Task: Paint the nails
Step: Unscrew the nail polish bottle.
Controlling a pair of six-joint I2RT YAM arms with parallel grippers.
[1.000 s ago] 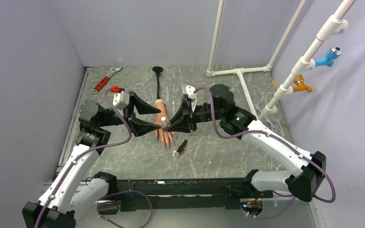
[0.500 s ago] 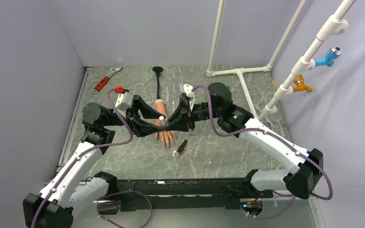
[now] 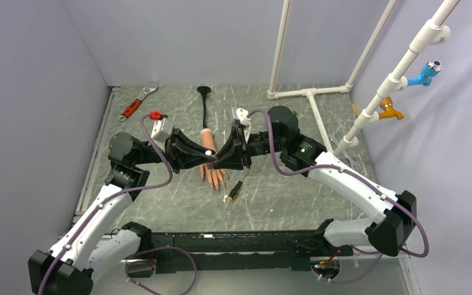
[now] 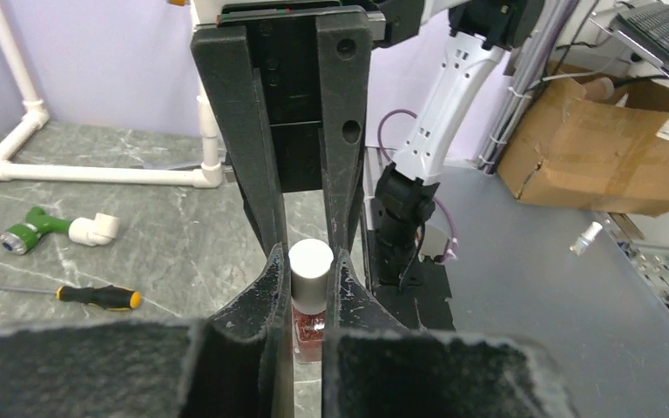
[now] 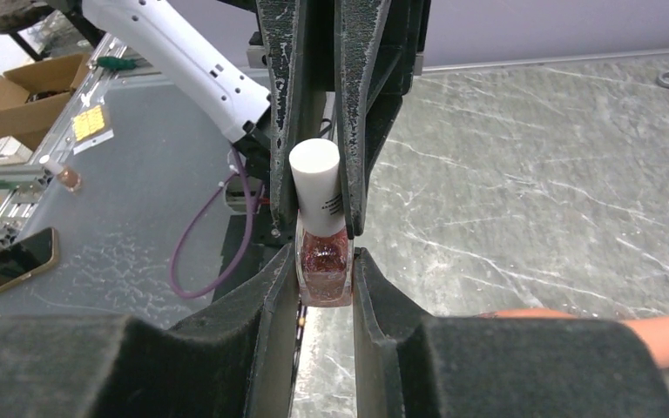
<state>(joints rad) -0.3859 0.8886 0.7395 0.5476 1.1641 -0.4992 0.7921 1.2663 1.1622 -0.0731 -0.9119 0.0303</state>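
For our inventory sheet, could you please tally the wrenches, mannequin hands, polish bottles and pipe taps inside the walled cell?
Adjustable wrench: 1
Mannequin hand: 1
Nail polish bottle: 1
Blue tap: 1
Orange tap: 1
Green tap: 1
Total: 6

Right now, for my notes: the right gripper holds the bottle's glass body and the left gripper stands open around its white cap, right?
Not open: the left gripper is shut on the white cap, per the left wrist view. The right gripper holds the glass body.

Grey marbled table (image 3: 160,196) bears a wrench (image 3: 136,102), mannequin hand (image 3: 215,176), screwdriver (image 4: 96,297) and white pipes (image 3: 310,92).
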